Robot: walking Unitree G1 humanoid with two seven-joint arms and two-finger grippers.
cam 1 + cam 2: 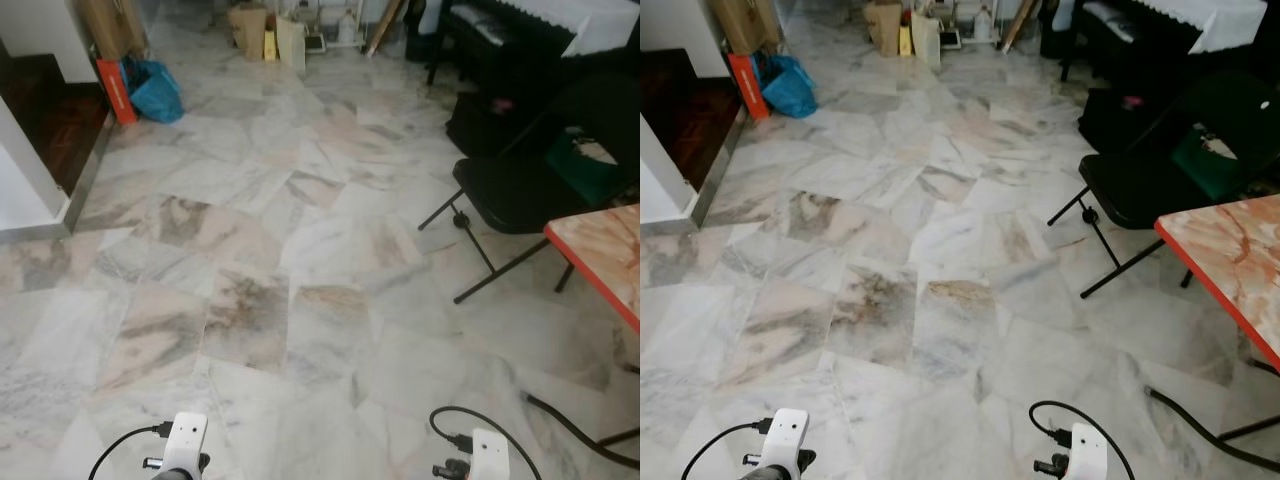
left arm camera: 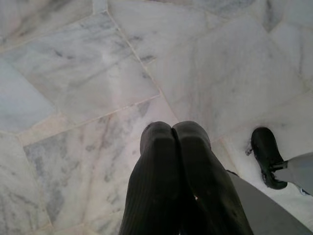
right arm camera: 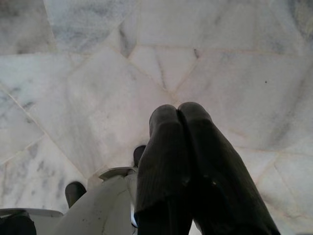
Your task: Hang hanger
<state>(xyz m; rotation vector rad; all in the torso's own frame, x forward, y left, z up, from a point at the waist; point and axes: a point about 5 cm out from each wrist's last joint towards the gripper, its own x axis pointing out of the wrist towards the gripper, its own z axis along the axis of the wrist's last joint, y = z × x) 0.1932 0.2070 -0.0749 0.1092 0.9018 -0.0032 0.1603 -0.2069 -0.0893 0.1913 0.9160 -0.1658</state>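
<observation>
Both arms hang at my sides, their white wrists low in the head views: the left wrist (image 1: 184, 445) and the right wrist (image 1: 488, 455). In the left wrist view my left gripper (image 2: 172, 131) is shut, its two black fingers pressed together over marble floor, holding nothing. In the right wrist view my right gripper (image 3: 178, 113) is likewise shut and holds nothing, pointing down at the floor. I can make out no hanger among the things in view.
Marble floor (image 1: 280, 260) stretches ahead. A black folding chair (image 1: 520, 190) with a green item stands at the right, beside a red-edged table corner (image 1: 600, 255). A black table leg rests on the floor. A blue bag (image 1: 155, 90) and boxes (image 1: 265, 35) lie far back.
</observation>
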